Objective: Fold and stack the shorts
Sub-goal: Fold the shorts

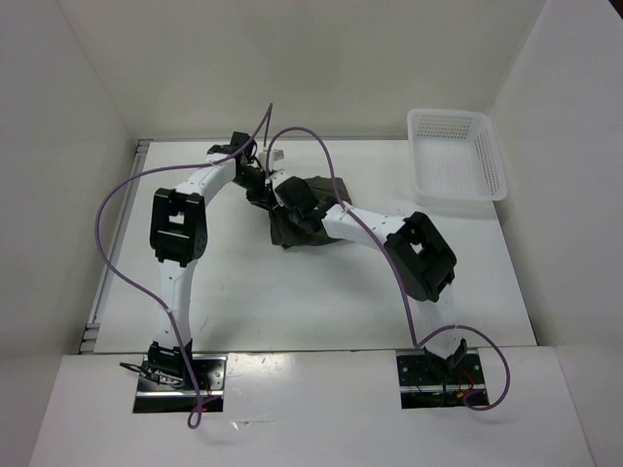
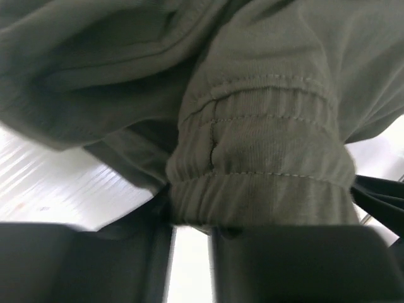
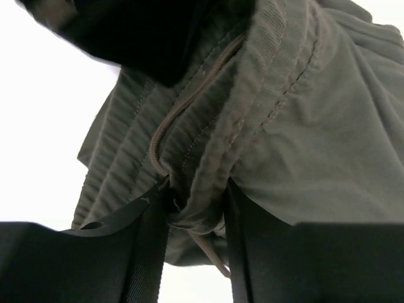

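The dark olive-green shorts [image 1: 304,226] hang bunched between both grippers over the far middle of the table. My left gripper [image 1: 259,183] is nearly closed, with the ribbed waistband [image 2: 265,158] pinched at its fingertips [image 2: 192,226]. My right gripper [image 1: 296,198] is closing on a bunched fold of the waistband [image 3: 196,211], and the thin drawstring [image 3: 165,126] runs down between its fingers. The rest of the cloth [image 3: 315,126] drapes over the right finger. The legs of the shorts are crumpled and cannot be told apart.
A white perforated plastic basket [image 1: 458,156] stands at the table's back right. White walls close in the table on the left, back and right. Purple cables [image 1: 117,204] loop from both arms over the left and right sides.
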